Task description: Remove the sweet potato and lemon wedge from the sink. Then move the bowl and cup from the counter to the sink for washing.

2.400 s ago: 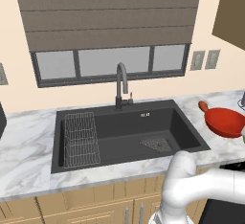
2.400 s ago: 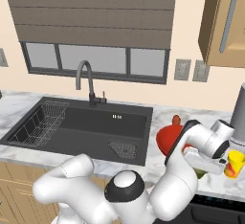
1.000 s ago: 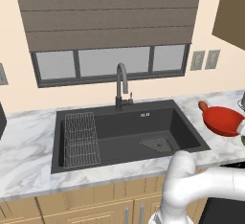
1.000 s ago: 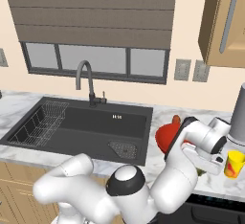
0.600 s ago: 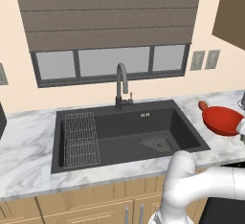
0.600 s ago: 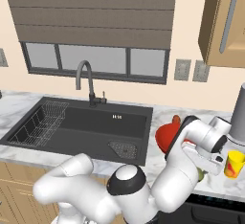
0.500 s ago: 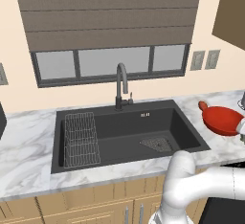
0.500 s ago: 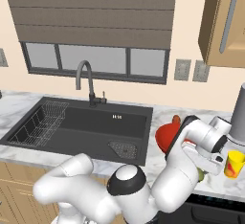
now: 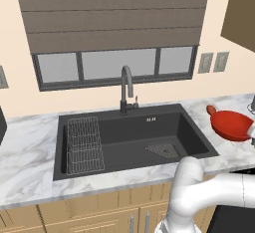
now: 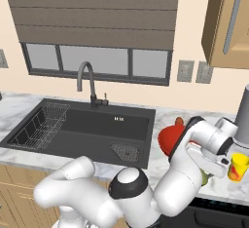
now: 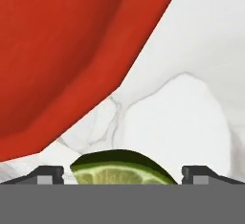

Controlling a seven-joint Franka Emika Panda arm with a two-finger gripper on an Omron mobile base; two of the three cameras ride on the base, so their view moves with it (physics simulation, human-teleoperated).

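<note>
I have the tool (image 11: 122, 182) low over the marble worktop (image 11: 191, 103), to the right of the sink (image 9: 134, 142). In the hand view its two dark fingertips (image 11: 48, 174) stand far apart at the bottom corners, so the tool is open and grips nothing. Between the fingertips lies the lemon wedge (image 11: 119, 169), with dark green peel on top and pale flesh below; it rests on the worktop and I see a free gap on each side of it. Just beside it, in the upper left of the same view, is the glossy red wall of the bowl (image 11: 62, 50).

From the left base view the bowl (image 9: 231, 126) sits on the worktop right of the sink, and a small orange-red lump, the sweet potato (image 9: 211, 110), is touching its far left rim. From the right base view the arm bends over this place and hides most of the bowl (image 10: 168, 139). A little green of the lemon wedge (image 10: 204, 178) shows under the hand. The cup (image 10: 238, 167), yellow with an orange band, stands upright near the hand on its right. The sink basin holds the wire rack (image 9: 84, 145) at its left side and the drain grate (image 9: 163, 150) in the front right corner.
</note>
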